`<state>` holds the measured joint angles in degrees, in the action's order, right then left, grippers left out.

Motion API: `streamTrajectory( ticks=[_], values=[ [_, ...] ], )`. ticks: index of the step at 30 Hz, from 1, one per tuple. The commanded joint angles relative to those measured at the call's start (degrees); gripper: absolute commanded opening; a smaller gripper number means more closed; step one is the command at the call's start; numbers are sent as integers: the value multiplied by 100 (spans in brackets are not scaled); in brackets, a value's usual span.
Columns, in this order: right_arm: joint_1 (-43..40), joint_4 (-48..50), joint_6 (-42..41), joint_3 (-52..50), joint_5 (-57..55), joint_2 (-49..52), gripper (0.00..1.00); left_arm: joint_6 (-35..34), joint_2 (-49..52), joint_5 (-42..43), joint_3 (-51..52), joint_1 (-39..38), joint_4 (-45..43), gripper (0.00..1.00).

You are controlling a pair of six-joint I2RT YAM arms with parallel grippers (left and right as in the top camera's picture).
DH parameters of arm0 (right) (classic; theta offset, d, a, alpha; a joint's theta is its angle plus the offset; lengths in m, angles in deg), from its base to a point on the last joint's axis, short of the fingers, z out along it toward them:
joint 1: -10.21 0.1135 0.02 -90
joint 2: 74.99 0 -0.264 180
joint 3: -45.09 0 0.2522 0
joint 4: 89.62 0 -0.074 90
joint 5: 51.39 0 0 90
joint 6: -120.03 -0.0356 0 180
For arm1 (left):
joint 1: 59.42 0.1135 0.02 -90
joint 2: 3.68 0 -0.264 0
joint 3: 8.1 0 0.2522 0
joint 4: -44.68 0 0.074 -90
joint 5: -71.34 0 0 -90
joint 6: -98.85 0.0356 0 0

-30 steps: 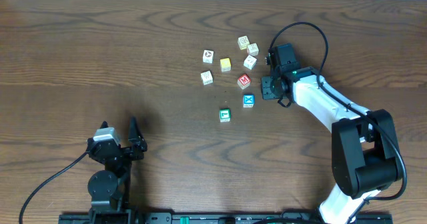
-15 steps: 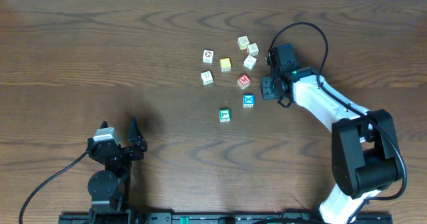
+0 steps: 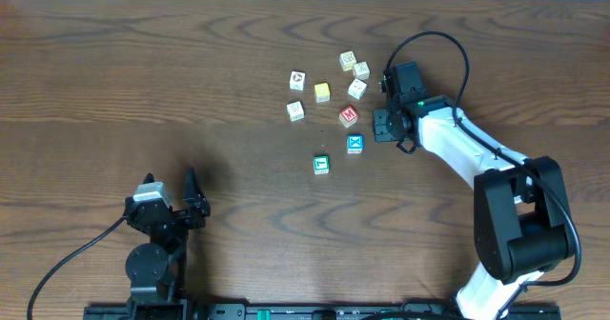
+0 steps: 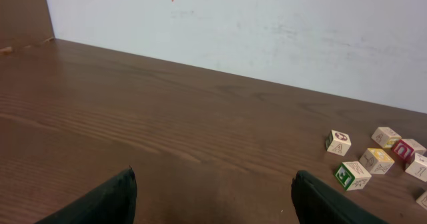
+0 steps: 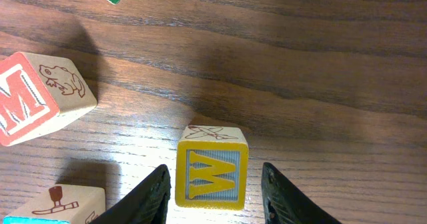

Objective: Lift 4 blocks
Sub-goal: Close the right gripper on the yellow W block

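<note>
The right gripper (image 5: 215, 165) sits low over the table (image 3: 143, 72) with its jaws part-way open, one finger on each side of the yellow-orange block (image 5: 212, 177), the one with a W on its near face. A sliver of wood shows on both sides of the cube, so I judge the jaws straddle it rather than pinch it, and the block rests on the wood. That stance suits a squeeze and lift: the fingers face two flat, opposite sides, and the cube sits square between them (from overhead the arm's own head hides this block altogether). The red M block (image 5: 33, 97) lies near it, turned at an angle. It is close enough that a wider spread could nudge it, which likely explains the modest opening. The blue X block (image 3: 355, 144) and the teal-green block (image 3: 321, 165) lie apart on the table, neither raised. The left gripper (image 4: 213, 174) hangs wide open and empty, parked well apart from the blocks, out of the working arm's path
</note>
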<state>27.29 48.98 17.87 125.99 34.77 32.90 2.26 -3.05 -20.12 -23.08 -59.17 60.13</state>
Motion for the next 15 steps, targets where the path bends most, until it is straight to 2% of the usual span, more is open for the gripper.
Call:
streamTrajectory(
  ticks=[1, 15],
  values=[
    [81, 4, -111, 37, -15, -116, 41, -9, -33, -52, 94, -17, 254, 75],
    [153, 11, -114, 35, -13, -114, 26, -9, -33, -52, 94, -17, 254, 75]
  ],
)
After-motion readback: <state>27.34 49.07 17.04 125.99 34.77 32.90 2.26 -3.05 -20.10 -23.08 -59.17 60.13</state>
